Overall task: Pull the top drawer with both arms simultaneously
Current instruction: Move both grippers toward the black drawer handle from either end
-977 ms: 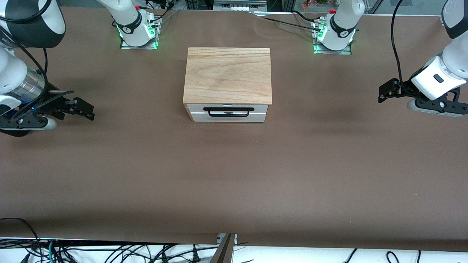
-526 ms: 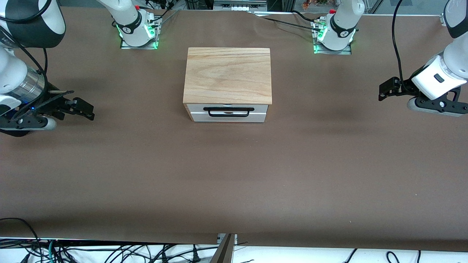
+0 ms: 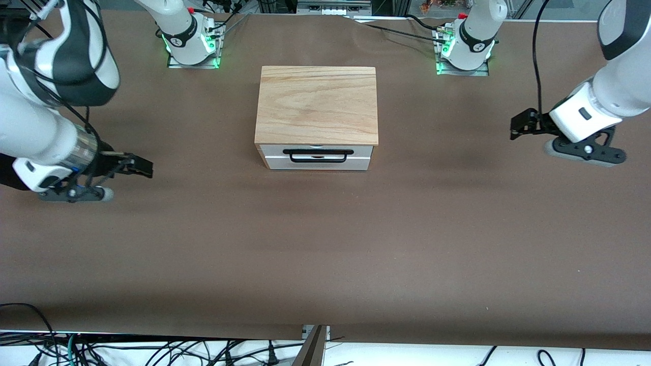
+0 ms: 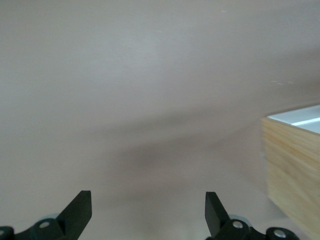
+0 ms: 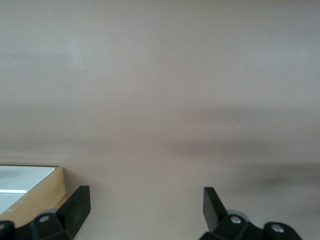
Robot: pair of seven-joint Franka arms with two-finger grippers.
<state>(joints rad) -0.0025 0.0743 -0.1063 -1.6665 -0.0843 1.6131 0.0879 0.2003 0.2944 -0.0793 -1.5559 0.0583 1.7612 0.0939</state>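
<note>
The top drawer (image 3: pixel 318 158) is shut in the small cabinet at the table's middle, its white front and black bar handle (image 3: pixel 318 152) facing the front camera. My left gripper (image 3: pixel 521 124) hangs open and empty over the table toward the left arm's end, well apart from the cabinet. Its left wrist view shows the gripper (image 4: pixel 147 212) with fingers spread and the cabinet's wooden side (image 4: pixel 292 165). My right gripper (image 3: pixel 140 166) is open and empty over the table toward the right arm's end. In the right wrist view the gripper (image 5: pixel 145 207) is spread, with a cabinet corner (image 5: pixel 37 192) in sight.
The cabinet's light wooden top slab (image 3: pixel 316 104) overhangs the drawer. The arm bases (image 3: pixel 190 48) (image 3: pixel 465 51) glow green at the table's back. Loose cables (image 3: pixel 152 351) lie below the table's front edge. Brown cloth (image 3: pixel 325 244) covers the table.
Both grippers have moved inward toward the cabinet. The right arm has swung in and turned, its gripper now a little lower in the front view. The drawer has not moved.
</note>
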